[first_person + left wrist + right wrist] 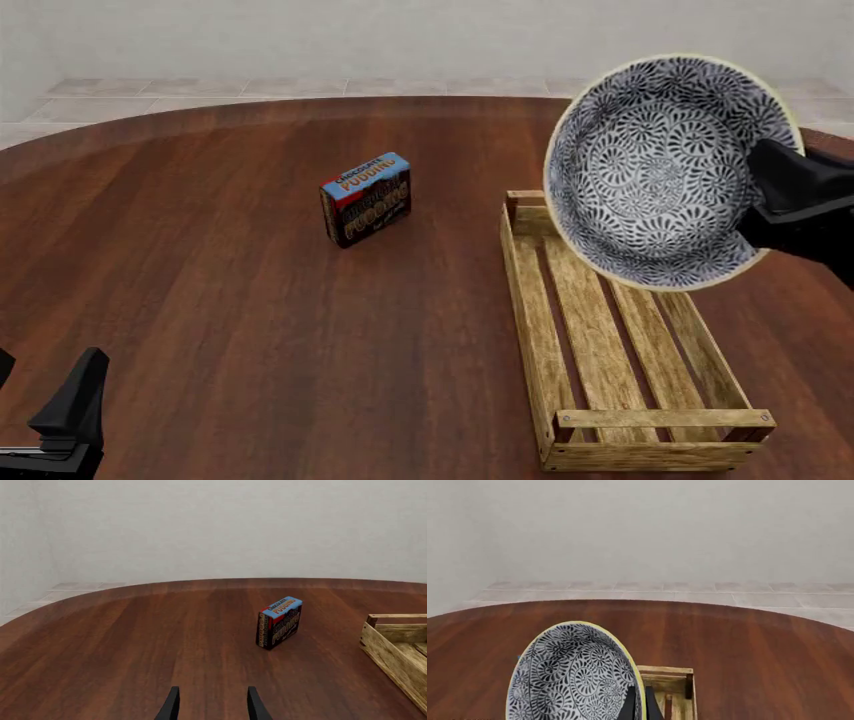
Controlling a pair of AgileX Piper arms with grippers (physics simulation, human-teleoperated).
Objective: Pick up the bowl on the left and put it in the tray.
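Your right tool (771,205) is clamped on the rim of the bowl (657,170), fingers pinched together with the rim between them; the right wrist view shows the same pinch (639,702) on the cream edge. The bowl (574,675) is off the counter (240,330), tipped steeply on edge so its patterned inside faces the front camera. In the front view it hangs over the far end of the tray (621,345) and covers that end; I can't tell whether it touches the wood. The tray's far end (668,687) shows just past the bowl's rim in the right wrist view.

The tray lies on the counter's right half, long axis running away from you, slats bare on the near stretch.

Your left tool (212,705) has its jaws apart with nothing between them, only bare counter (133,645) ahead. In the front view the left tool (60,420) sits low at the near left corner, well apart from everything.

A chocolate pudding box (364,198) stands upright left of the tray, well apart from it. The left wrist view shows the box (279,622) and a corner of the tray (393,645).
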